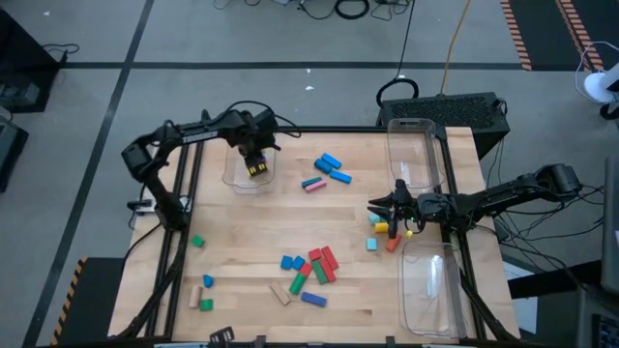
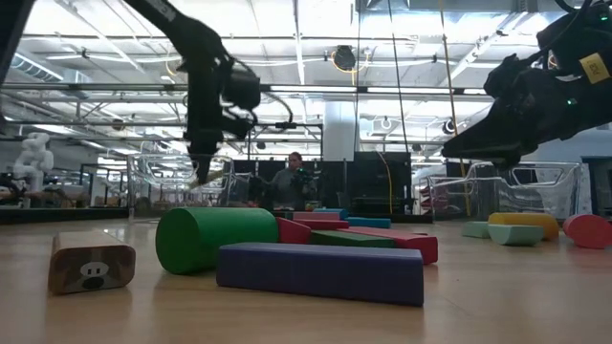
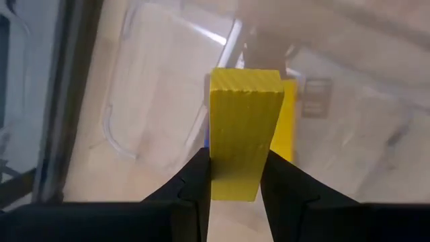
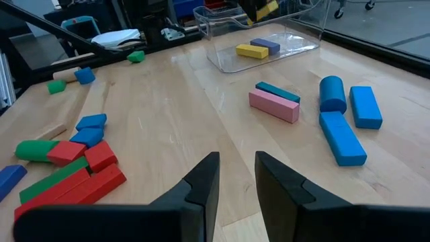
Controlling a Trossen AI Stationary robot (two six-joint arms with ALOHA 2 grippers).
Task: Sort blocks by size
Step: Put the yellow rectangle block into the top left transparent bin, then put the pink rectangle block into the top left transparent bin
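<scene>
My left gripper (image 1: 257, 170) hangs over the small clear bin (image 1: 242, 176) at the table's far left, shut on a yellow bar block (image 3: 243, 114). A yellow block (image 4: 252, 50) and a purple block (image 4: 266, 45) lie on that bin's floor. Loose blocks lie flat on the table: a red, green and blue cluster (image 1: 314, 271) near the front, and blue ones (image 1: 329, 166) and a pink one (image 1: 312, 185) farther back. My right gripper (image 4: 236, 165) waits mostly shut at the table's right side, above several small blocks (image 1: 384, 230), with nothing between its fingers. My left gripper pinches the yellow bar between its two fingers on two opposite long faces (image 3: 216, 176), near the bar's middle. The fingers come from above, pointing down, and lie across the bar. The bar lies level across the fingertips, lifted clear above the bin.
Two long clear bins stand along the table's right edge, one far (image 1: 411, 150) and one near (image 1: 430, 290). A few small green, blue and wooden blocks (image 1: 201, 290) lie near the left front. Bare wood lies between the left bin and the front cluster.
</scene>
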